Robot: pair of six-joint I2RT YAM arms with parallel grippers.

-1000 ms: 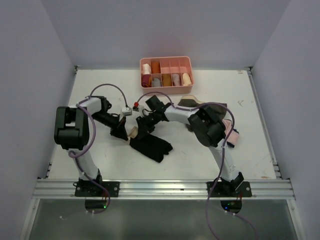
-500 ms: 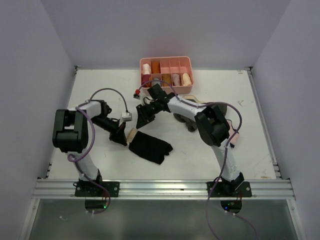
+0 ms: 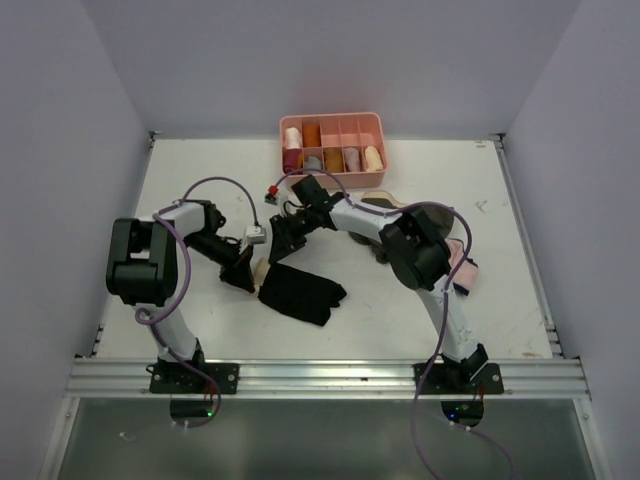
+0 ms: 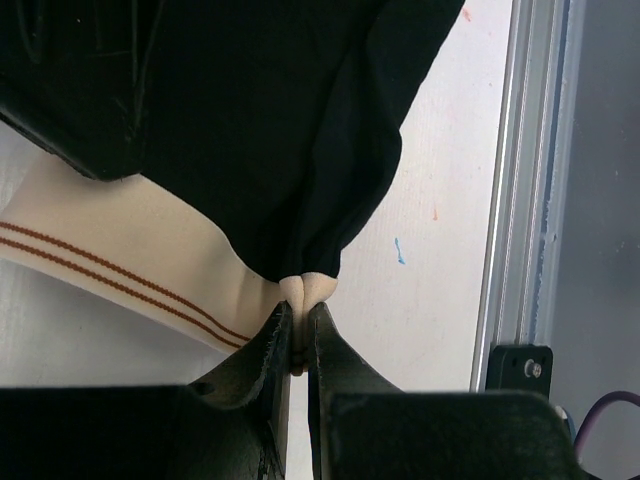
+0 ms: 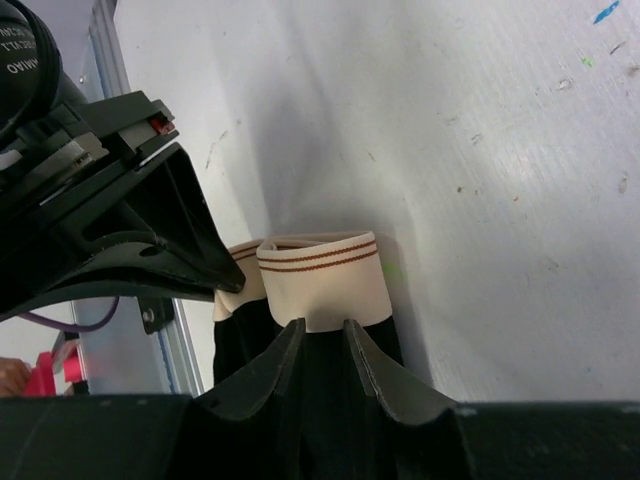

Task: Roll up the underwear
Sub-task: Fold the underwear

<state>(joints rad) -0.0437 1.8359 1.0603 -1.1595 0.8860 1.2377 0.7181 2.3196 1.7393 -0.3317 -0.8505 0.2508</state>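
The black underwear (image 3: 300, 292) lies flat near the table's front middle, its beige waistband (image 3: 263, 269) at its left end. My left gripper (image 3: 246, 276) is shut on a corner of the waistband (image 4: 298, 295), with the black cloth (image 4: 250, 120) spread beyond it. My right gripper (image 3: 283, 243) sits low at the waistband's far side. In the right wrist view its jaws stand a narrow gap apart (image 5: 322, 330) over the black cloth, tips at the lower edge of the folded-up waistband (image 5: 320, 275). The left gripper's finger (image 5: 150, 240) shows there too.
A pink divided tray (image 3: 370, 120) with several rolled garments stands at the back. An olive-brown garment (image 3: 385, 205) and a pale pink one (image 3: 463, 266) lie under and beside the right arm. The metal rail (image 4: 525, 180) runs along the table's near edge.
My right gripper rose a little and shifted slightly, staying close to the waistband. My left gripper stayed shut on the waistband corner. The underwear barely moved.
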